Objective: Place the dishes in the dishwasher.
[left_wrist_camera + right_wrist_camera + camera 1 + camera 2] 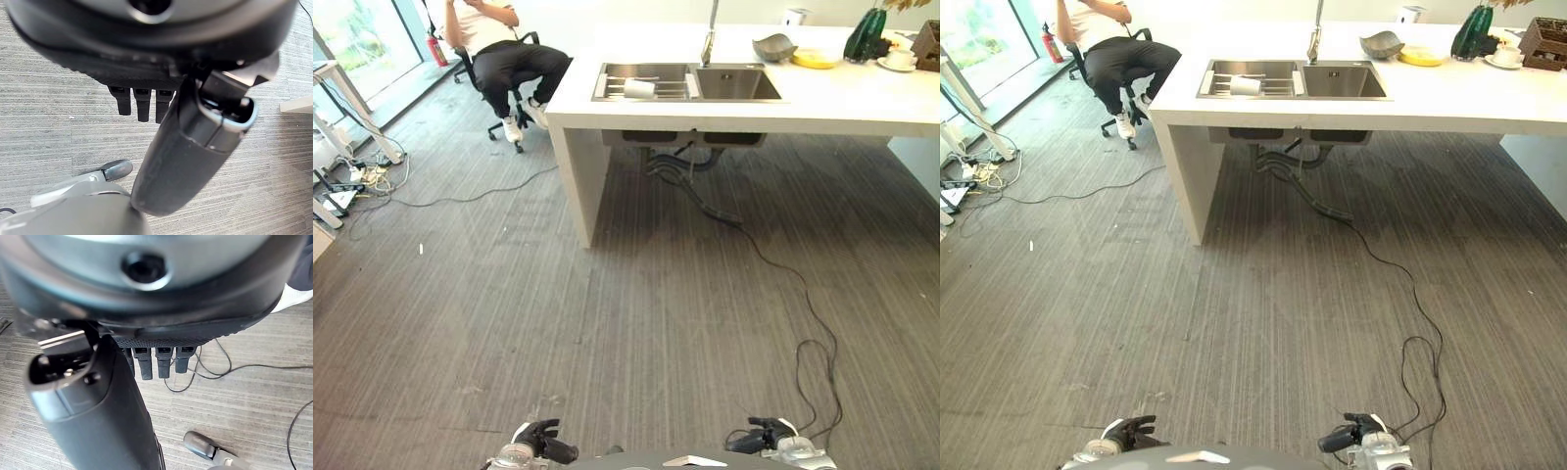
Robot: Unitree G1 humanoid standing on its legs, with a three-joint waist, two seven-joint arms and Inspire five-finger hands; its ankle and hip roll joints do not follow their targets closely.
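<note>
Looking down from the head, we see both hands low at the near edge of the view over grey carpet, the left hand (540, 441) and the right hand (762, 437), each partly cut off by the frame. In the wrist views the fingers (138, 103) of the left hand hang straight and loose in a row past its thumb (188, 152), and the fingers (164, 361) of the right hand do the same beside its thumb (93, 406); neither hand holds or touches anything.

The dishes lie well apart from the hands, on the white counter (822, 98) at the far side of the room. A pale cup-like piece (639, 88) lies on its side on a rack in the left basin of the sink (685, 82); we cannot make out exactly what it is. Beside the tap (710, 39) sits a grey bowl (773, 46), next to it a yellow dish (816, 59), then a dark green bottle-shaped thing (865, 35) and a white cup on a saucer (901, 59). A brown basket (1545, 43) stands at the counter's far right, cut off by the frame.

A person (504, 54) sits on an office chair (499, 108) left of the counter, the head out of frame.
</note>
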